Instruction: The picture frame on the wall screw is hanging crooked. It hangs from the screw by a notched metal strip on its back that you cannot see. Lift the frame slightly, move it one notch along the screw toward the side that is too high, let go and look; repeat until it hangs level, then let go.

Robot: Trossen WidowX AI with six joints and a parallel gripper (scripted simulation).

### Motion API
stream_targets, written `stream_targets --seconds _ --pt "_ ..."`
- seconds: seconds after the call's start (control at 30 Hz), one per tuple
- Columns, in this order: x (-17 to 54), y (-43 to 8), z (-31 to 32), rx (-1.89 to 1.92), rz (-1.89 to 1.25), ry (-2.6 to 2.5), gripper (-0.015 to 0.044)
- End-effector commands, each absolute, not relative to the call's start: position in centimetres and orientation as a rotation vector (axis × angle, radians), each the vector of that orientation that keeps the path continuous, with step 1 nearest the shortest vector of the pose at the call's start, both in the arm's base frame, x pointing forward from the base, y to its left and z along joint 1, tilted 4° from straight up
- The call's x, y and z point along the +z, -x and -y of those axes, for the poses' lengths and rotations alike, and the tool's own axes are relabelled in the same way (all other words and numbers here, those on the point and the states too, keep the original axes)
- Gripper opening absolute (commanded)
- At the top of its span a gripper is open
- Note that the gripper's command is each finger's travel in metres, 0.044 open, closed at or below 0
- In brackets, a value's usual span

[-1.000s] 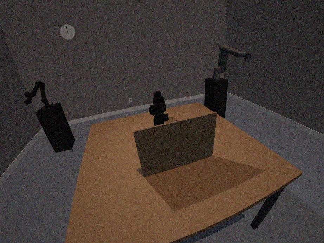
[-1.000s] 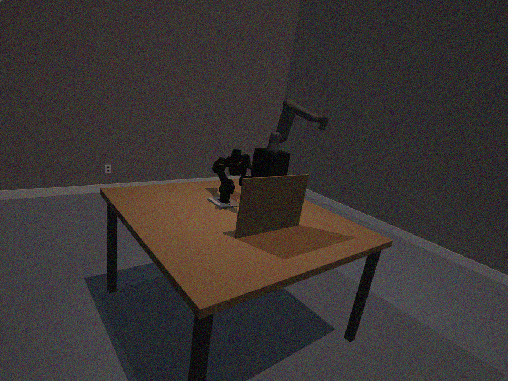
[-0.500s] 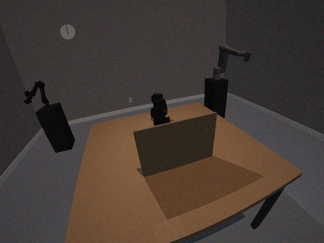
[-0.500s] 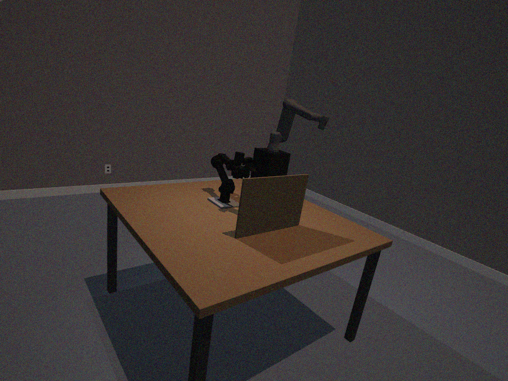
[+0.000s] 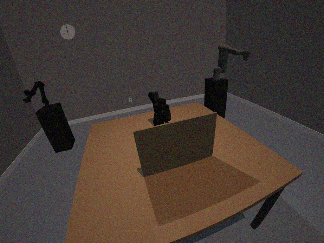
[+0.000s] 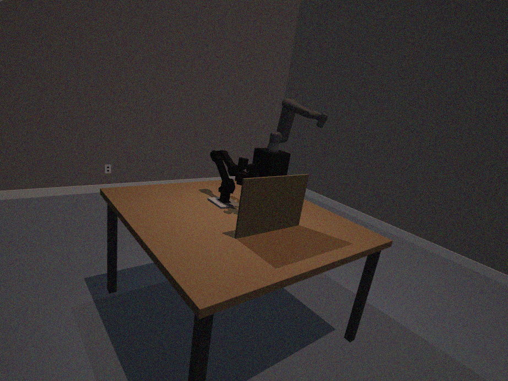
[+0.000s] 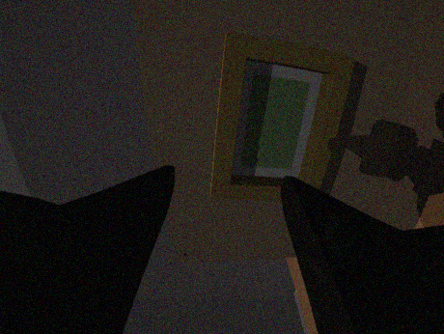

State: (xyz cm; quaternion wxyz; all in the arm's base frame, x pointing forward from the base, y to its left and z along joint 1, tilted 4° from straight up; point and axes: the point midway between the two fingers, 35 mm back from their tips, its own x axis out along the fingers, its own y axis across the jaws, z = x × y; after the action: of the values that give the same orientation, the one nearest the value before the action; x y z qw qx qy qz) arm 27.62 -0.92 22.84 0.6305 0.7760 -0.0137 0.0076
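Note:
The picture frame [image 7: 226, 121] shows in the wrist view, a yellow-brown border around a pale mat and green picture. It hangs on the upright board [image 5: 177, 146] [image 6: 270, 205], whose back faces the top and exterior views and hides the frame there. The wrist view is turned sideways, with the table to the right. The frame looks tilted against the board's edges; its lit edge comes nearer the board's edge toward the bottom of that view. The screw is hidden. My gripper [image 7: 229, 180] is open, with nothing between its fingers. In the wrist view the right fingertip overlaps the frame's lower border; contact cannot be told.
The board stands on the wooden table [image 5: 112, 167] [image 6: 176, 229]. My arm [image 5: 158, 105] [image 6: 223, 172] rises behind it. A dark arm-shaped shadow [image 7: 388, 150] lies beside the frame. Two other arms on black pedestals [image 5: 56, 127] [image 5: 215, 96] stand beyond the table.

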Motion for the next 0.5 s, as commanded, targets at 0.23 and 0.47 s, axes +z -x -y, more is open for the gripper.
stream_targets --seconds 0.23,0.47 --pt "22.8 -27.5 1.0 0.013 0.036 -1.779 0.026" --pt "23.5 -31.3 1.1 0.015 0.038 -1.779 0.026"
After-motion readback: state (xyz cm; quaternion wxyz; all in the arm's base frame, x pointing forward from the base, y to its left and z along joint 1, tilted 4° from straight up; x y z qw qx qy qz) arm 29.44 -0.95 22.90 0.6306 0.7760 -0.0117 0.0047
